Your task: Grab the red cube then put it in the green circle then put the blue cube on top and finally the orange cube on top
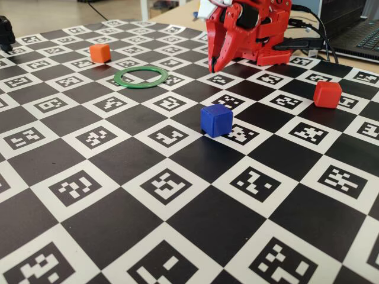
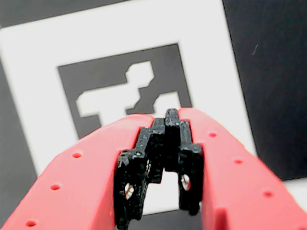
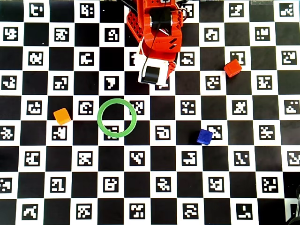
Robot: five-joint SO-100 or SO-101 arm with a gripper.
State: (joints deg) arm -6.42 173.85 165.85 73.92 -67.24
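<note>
While the pincer (image 2: 165, 120) hangs closed and empty at upper centre, the red cube (image 3: 232, 68) waits right; the green circle (image 3: 116, 117) lies empty.

A checkerboard mat (image 1: 177, 148) of black squares and white squares, each white one bearing a black coded marker, covers the tabletop (image 1: 177, 12). In the fixed view, a dark laptop (image 1: 361, 35) sits at the far right edge, with black cables (image 1: 314, 26) trailing beside it. A small black object (image 1: 6, 32) stands at the far left.
</note>
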